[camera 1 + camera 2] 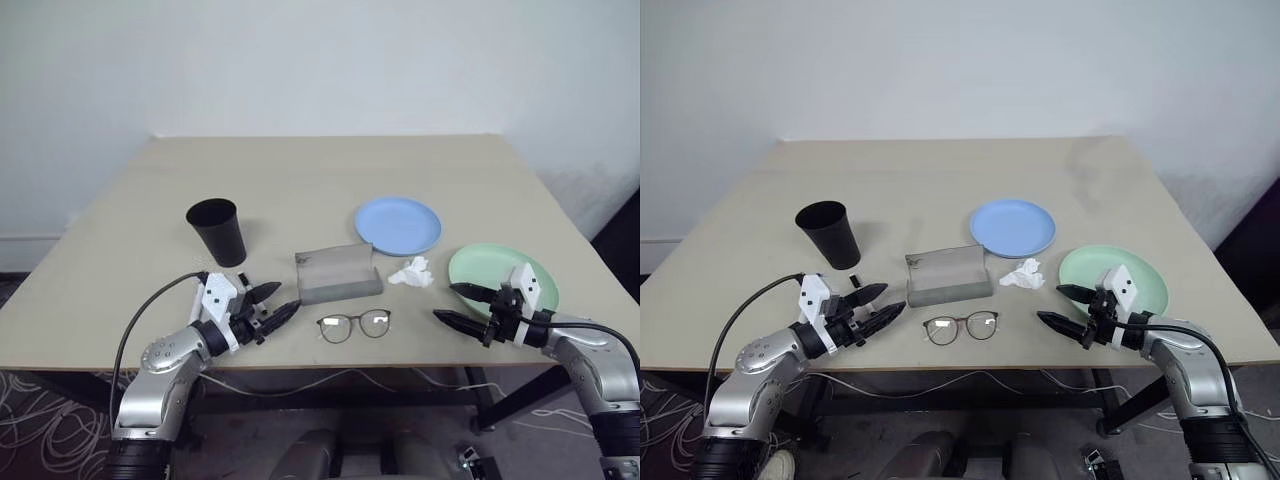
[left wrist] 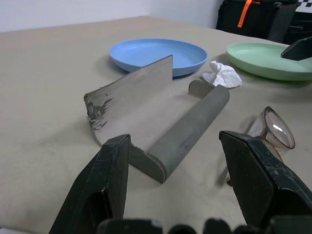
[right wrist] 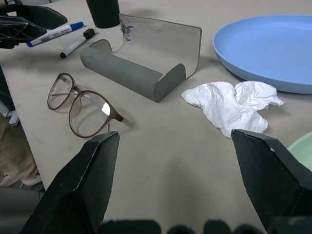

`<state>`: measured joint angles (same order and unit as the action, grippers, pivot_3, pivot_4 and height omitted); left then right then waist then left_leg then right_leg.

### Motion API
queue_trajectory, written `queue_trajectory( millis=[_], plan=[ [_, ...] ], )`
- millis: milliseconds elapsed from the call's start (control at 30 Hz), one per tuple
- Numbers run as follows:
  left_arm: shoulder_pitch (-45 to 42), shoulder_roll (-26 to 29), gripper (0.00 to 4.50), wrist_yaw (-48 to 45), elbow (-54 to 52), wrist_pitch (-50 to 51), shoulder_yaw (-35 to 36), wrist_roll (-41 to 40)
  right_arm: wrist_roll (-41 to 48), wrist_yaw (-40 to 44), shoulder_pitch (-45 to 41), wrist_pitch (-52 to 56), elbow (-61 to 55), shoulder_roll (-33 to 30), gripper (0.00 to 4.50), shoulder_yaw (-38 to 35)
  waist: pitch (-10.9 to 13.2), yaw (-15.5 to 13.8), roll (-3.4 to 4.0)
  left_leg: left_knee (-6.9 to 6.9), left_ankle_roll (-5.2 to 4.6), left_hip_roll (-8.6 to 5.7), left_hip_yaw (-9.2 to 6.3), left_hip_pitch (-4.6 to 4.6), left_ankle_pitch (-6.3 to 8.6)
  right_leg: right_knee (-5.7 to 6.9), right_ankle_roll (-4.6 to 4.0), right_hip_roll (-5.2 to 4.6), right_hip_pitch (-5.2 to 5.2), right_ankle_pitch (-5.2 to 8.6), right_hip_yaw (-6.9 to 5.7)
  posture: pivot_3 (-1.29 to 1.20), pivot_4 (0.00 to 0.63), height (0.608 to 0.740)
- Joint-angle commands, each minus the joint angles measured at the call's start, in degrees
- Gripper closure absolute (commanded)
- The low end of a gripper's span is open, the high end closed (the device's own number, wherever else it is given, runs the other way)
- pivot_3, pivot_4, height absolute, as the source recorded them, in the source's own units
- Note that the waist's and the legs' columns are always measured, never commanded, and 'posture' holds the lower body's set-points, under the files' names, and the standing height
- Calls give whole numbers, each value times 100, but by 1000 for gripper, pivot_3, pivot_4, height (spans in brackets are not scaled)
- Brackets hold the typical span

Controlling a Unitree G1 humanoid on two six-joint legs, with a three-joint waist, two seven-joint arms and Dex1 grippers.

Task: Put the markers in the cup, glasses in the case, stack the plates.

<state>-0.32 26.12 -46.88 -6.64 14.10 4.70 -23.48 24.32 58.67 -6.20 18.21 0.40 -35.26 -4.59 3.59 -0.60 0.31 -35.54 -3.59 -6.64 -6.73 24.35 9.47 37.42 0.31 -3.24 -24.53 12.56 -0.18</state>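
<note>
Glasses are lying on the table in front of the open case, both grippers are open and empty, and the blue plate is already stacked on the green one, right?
Not quite. The blue plate and green plate lie apart on the table, tissue between them, as the left eye view shows. The rest holds: glasses before the open case, left gripper and right gripper open, empty.

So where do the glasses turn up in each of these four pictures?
Left eye view: glasses near the table's front edge, just before the open grey case.
Right eye view: same spot.
Left wrist view: one lens beside the case.
Right wrist view: whole frame.
Shared landmark: the case.
</note>
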Motion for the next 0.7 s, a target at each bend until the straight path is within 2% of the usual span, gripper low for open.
queue_trajectory(
  millis=[33, 300, 700],
  plan=[
    [10, 54, 1465, -11, -300, 43, 45, -122, 81, -56, -142, 39, -242, 8, 522, -33, 0, -2, 0, 0, 0, 1, 0, 0, 0, 0, 0, 0, 0, 0, -1, 0, 0, 736],
    [-102, 82, 1465, -78, -275, 112, 35, -123, 68, -261, -222, 160, -529, 25, 522, 34, 0, -4, 1, 0, 0, 1, 0, -1, 0, 0, 0, 0, 0, 0, -2, 0, 0, 736],
    [-371, 235, 1465, -454, 99, 47, 128, -177, 128, -804, 379, 377, -1297, 64, 522, -108, -1, -9, 2, -1, 0, 2, 0, -2, 0, 0, 0, 2, 1, 0, -3, 0, 0, 736]
  ],
)
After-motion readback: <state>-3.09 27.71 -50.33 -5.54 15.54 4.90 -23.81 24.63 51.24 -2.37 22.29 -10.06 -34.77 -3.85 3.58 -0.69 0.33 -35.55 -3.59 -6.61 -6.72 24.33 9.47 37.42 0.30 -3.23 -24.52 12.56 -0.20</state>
